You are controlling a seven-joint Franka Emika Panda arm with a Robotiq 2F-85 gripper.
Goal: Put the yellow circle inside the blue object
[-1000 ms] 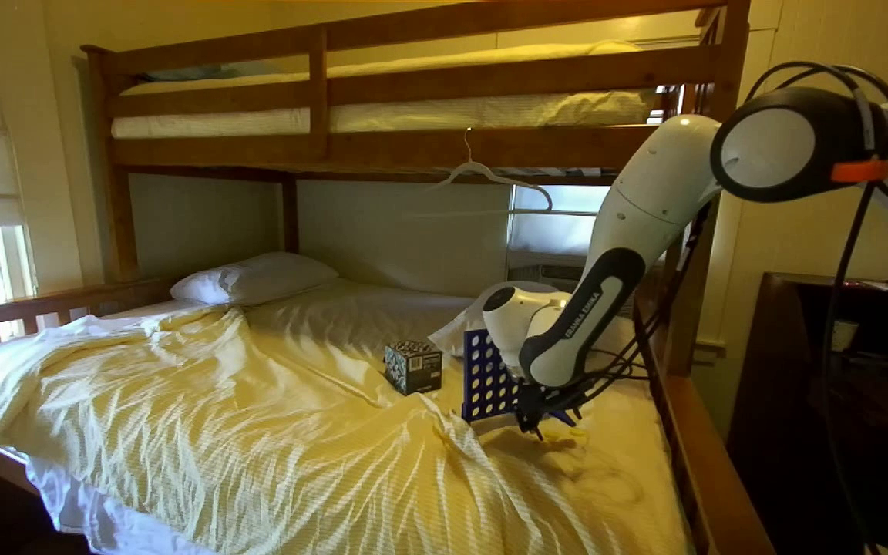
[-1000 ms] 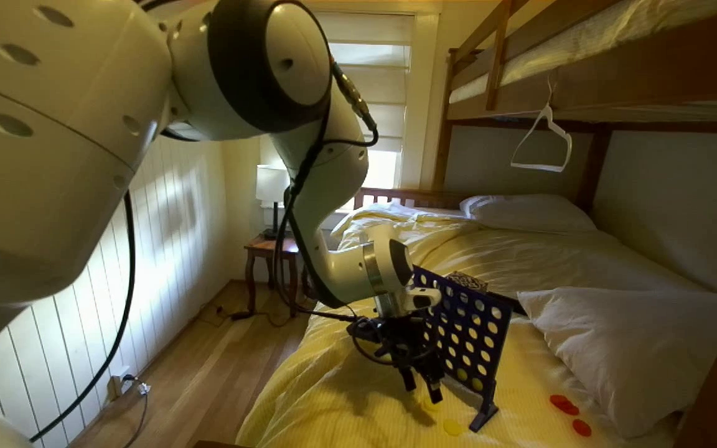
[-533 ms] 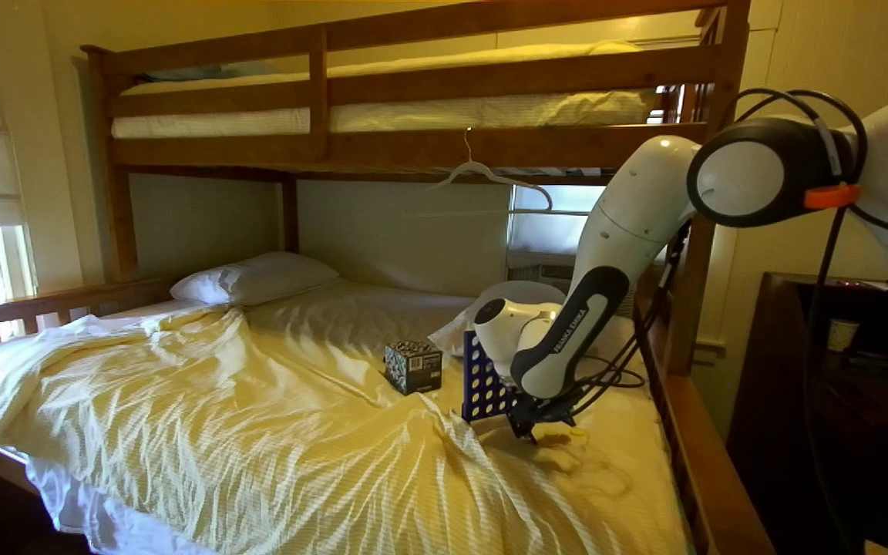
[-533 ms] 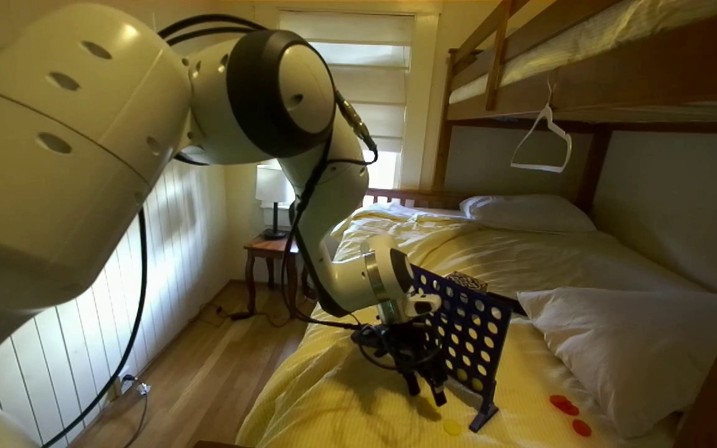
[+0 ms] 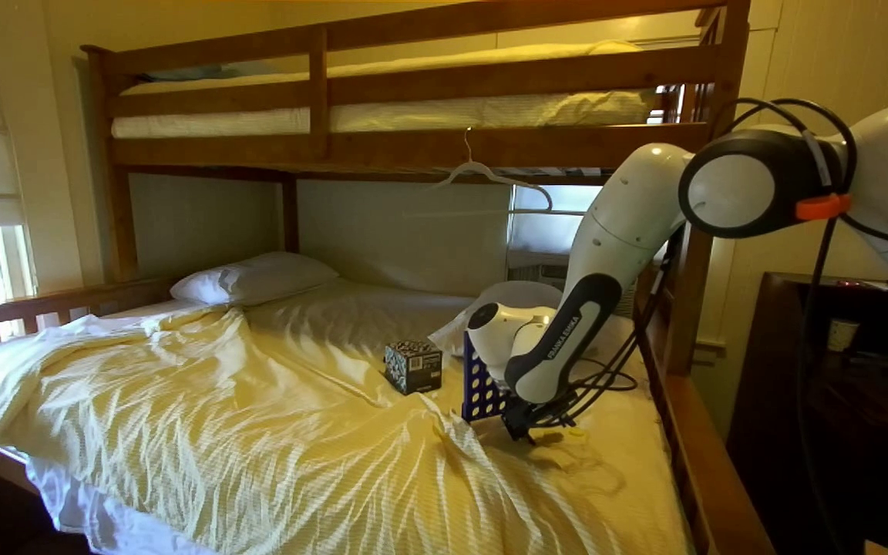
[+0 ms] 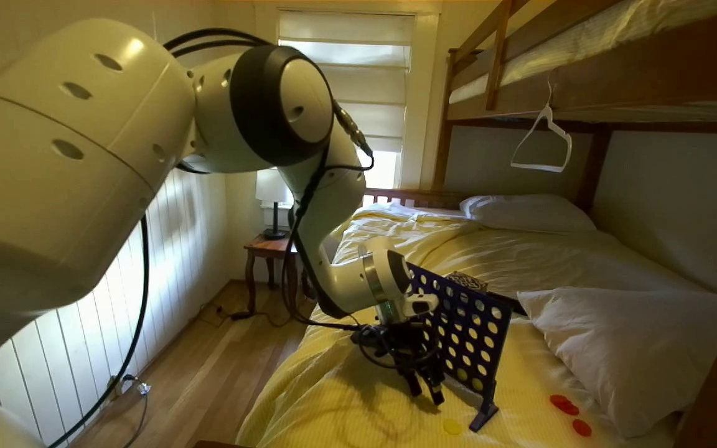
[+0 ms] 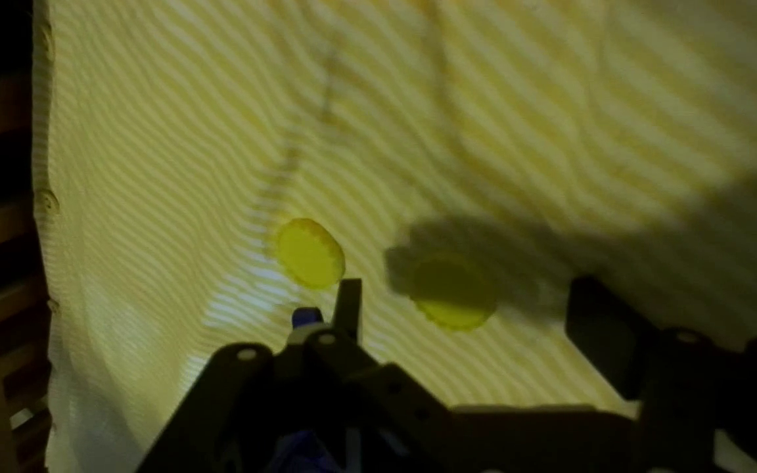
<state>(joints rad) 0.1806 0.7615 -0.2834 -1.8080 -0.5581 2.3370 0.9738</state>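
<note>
Two yellow circles lie on the striped bedspread. In the wrist view, one yellow circle (image 7: 454, 295) is partly in shadow, between the fingers and beyond them; the other yellow circle (image 7: 311, 253) is just beyond the left fingertip (image 7: 350, 299). One also shows in an exterior view (image 6: 452, 427), by the board's foot. My gripper (image 7: 470, 315) is open and empty, its jaws wide apart. In an exterior view the gripper (image 6: 427, 394) points down, low over the bed, beside the blue object (image 6: 484, 323). That upright holed panel also shows in an exterior view (image 5: 469, 370), partly hidden by the arm.
A dark patterned box (image 5: 413, 367) stands on the bed beyond the panel. Red discs (image 6: 581, 427) lie on the panel's far side, near a white pillow (image 6: 632, 348). A wooden bed rail (image 5: 710, 462) edges the bed. A hanger (image 6: 542, 140) hangs from the upper bunk.
The arm's upper joints have dropped. The gripper has shifted slightly toward the bed's middle beside the panel, still open. The yellow circles and the panel have not visibly moved.
</note>
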